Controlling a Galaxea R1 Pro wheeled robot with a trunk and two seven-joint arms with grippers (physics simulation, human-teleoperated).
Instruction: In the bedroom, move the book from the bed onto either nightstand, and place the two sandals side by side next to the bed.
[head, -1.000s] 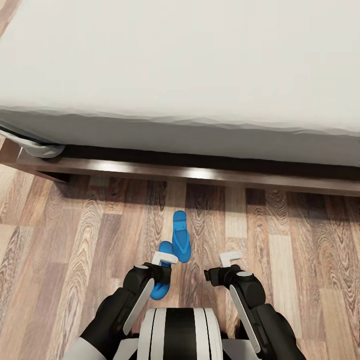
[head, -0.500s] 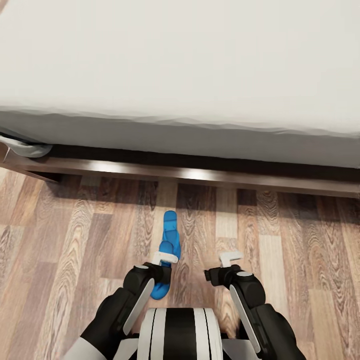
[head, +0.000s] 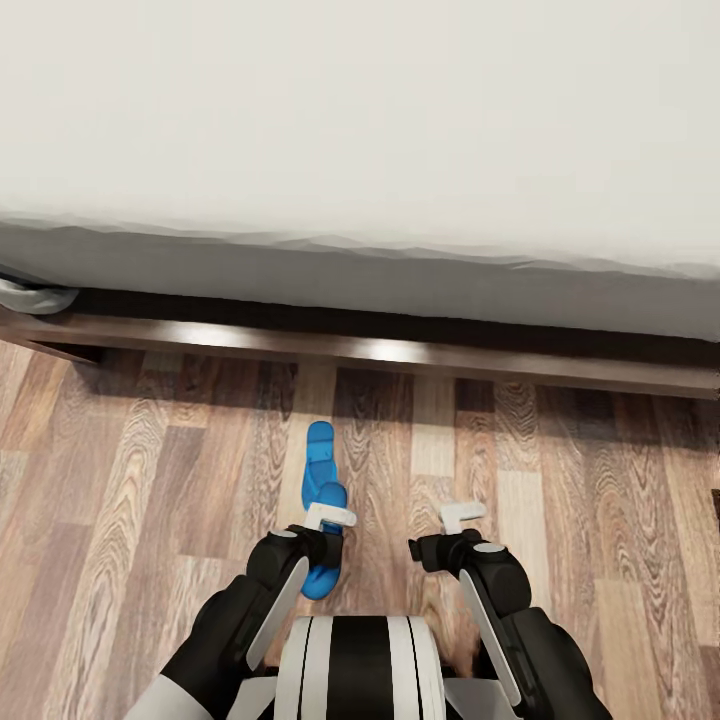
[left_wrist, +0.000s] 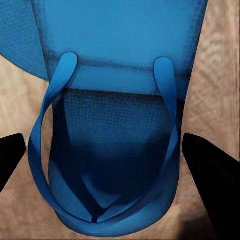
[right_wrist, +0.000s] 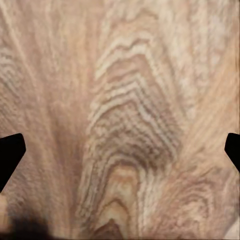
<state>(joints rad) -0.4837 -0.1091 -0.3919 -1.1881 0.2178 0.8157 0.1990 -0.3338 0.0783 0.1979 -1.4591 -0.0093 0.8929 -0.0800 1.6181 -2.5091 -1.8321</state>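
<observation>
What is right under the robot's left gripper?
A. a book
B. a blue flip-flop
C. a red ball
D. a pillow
B: the left wrist view looks straight down on a blue sandal with its thong straps, held above the wood floor between the gripper fingers.

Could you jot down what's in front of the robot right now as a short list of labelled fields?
Setting: brown wood-plank floor beside a low bed with an off-white mattress on a dark wooden frame
Footwear: two bright blue flip-flop sandals, overlapping in the head view
Left gripper: holding the nearer sandal
Right gripper: open over bare floor
Book: not visible
</observation>
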